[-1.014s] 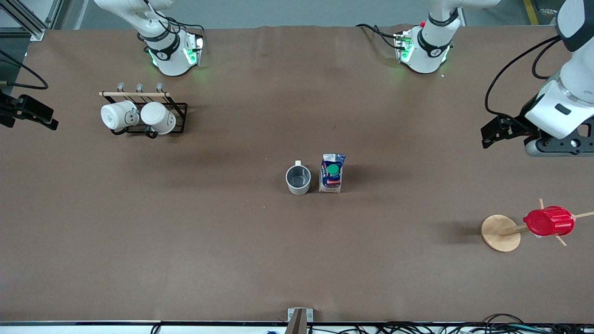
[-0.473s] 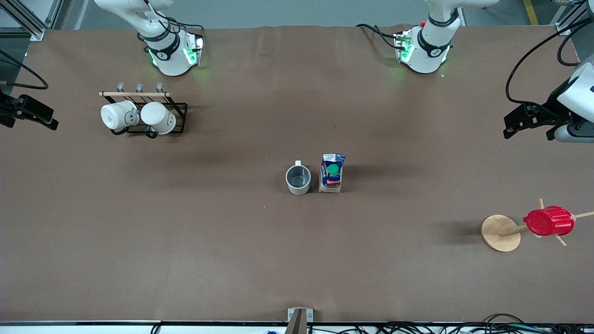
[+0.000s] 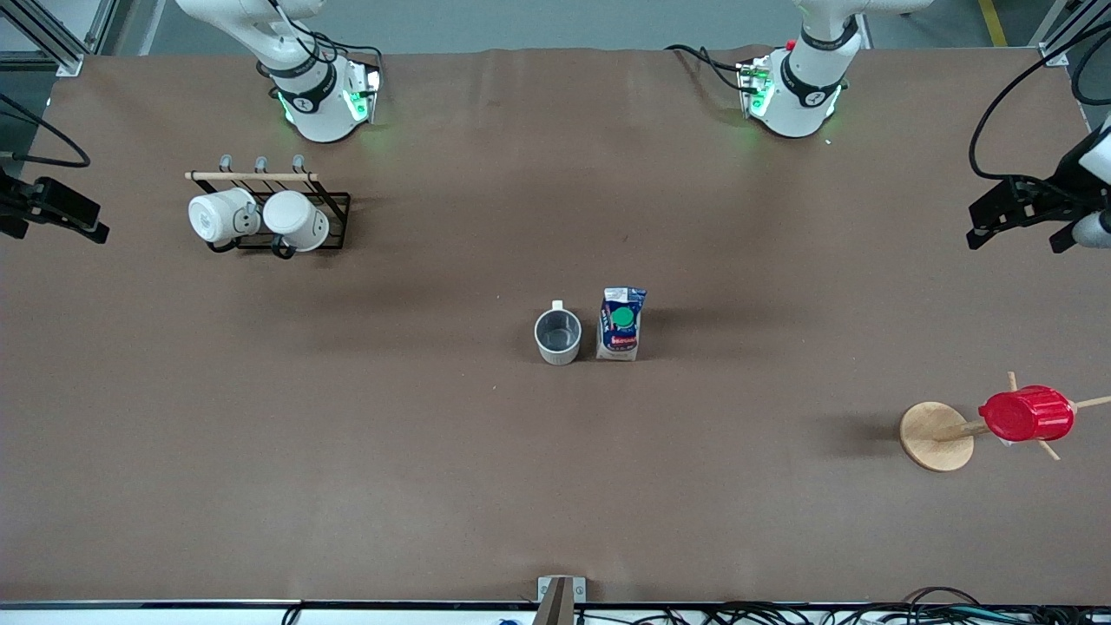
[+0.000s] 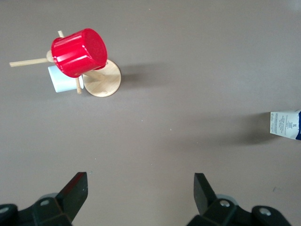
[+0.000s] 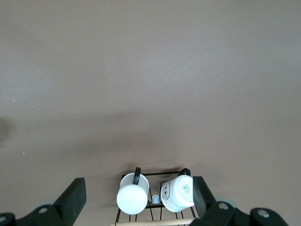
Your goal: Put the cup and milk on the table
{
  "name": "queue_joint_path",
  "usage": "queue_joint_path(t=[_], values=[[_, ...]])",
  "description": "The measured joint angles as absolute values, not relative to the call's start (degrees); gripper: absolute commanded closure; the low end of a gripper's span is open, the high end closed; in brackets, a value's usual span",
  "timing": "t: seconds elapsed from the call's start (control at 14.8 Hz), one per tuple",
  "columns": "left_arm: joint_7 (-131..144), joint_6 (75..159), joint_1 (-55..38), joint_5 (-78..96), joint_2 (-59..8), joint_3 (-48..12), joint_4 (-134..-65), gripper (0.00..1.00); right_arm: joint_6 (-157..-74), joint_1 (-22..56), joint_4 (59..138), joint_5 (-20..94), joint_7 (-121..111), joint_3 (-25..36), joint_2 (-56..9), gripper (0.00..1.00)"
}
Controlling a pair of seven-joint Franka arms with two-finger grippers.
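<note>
Both task items stand on the table (image 3: 434, 486), near its middle. The cup (image 3: 557, 336) is upright with its mouth up and its handle turned toward the robot bases. The milk (image 3: 621, 324) stands upright just beside it, toward the left arm's end of the table; whether the two touch cannot be told, though a narrow gap seems to show between them. Neither item is held.

Left gripper (image 3: 1022, 219): over the table edge at the left arm's end, well apart from both items. The left wrist view shows its fingers (image 4: 75, 190) spread wide with nothing between them, and only a corner of the carton in sight.

Right gripper (image 3: 54, 215): at the table's rim at the right arm's end, likewise well apart from the items. The right wrist view shows its fingers (image 5: 74, 195) spread wide and empty, above a black wire rack (image 3: 325, 217) holding two white mugs (image 3: 260, 219).

A red cup (image 3: 1026, 414) hangs on a wooden peg stand (image 3: 936, 436) toward the left arm's end, nearer the front camera than the milk.

Assessment: placement looks complete, as both items rest free on the surface. The step in hand appears to be clearing away. No further grasp seems called for; any next move need only keep both arms away from the upright carton, which would tip easily.
</note>
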State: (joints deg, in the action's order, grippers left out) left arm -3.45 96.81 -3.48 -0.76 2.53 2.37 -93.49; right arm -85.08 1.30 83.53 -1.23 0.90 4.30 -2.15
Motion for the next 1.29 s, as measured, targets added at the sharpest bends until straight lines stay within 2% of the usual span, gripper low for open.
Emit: queue_joint_path(t=[1.29], values=[[0.47, 94.63, -4.87, -0.72, 1.27, 2.48, -93.11, 0.02, -85.07, 1.30, 83.53, -1.23, 0.94, 4.32, -2.15, 0.00]])
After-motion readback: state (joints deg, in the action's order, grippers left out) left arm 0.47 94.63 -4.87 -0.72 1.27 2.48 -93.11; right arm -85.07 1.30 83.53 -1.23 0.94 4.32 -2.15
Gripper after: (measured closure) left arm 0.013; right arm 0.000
